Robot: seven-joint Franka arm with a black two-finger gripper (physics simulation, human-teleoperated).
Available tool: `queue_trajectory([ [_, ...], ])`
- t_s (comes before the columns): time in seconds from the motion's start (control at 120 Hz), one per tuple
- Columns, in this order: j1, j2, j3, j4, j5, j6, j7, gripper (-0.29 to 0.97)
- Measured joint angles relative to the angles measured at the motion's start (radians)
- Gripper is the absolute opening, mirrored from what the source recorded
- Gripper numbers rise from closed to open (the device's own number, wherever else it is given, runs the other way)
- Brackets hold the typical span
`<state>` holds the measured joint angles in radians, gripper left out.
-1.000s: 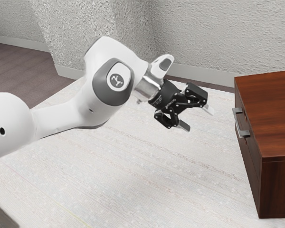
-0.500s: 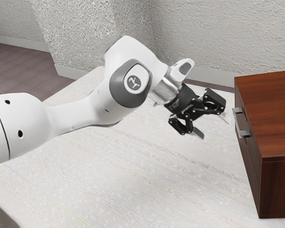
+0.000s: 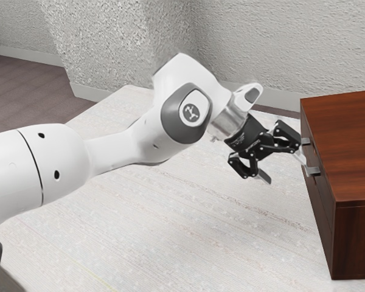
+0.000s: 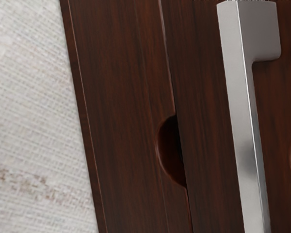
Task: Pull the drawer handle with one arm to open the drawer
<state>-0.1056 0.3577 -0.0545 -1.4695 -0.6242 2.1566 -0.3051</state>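
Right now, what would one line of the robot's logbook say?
stage: pre-grasp | gripper: open, beside handle, not clamped | drawer: looks shut

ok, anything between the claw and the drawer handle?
Nothing. In the exterior view the open claw is right at the handle, the gap bare; contact unclear. The wrist view shows the handle close ahead, unblocked.

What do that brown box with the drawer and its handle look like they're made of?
Drawer cabinet: looks like dark reddish-brown wood or veneer, smooth with a slight sheen; fine grain streaks run along its faces.
Drawer handle: seems to be brushed metal, pale silver-grey and square-edged, with a soft matte shine.
As this is a simulator's render, both are looks only.
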Motion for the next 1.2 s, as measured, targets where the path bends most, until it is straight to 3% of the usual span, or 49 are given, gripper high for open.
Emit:
queue_trajectory([
  [0.133,-0.053,0.003,0.062,0.012,0.005,0.022,-0.006,0.68],
  [0.767,-0.059,0.076,0.069,0.044,0.014,0.133,-0.051,0.68],
  [1.2,-0.062,0.011,0.091,-0.023,0.030,0.118,-0.065,0.68],
])
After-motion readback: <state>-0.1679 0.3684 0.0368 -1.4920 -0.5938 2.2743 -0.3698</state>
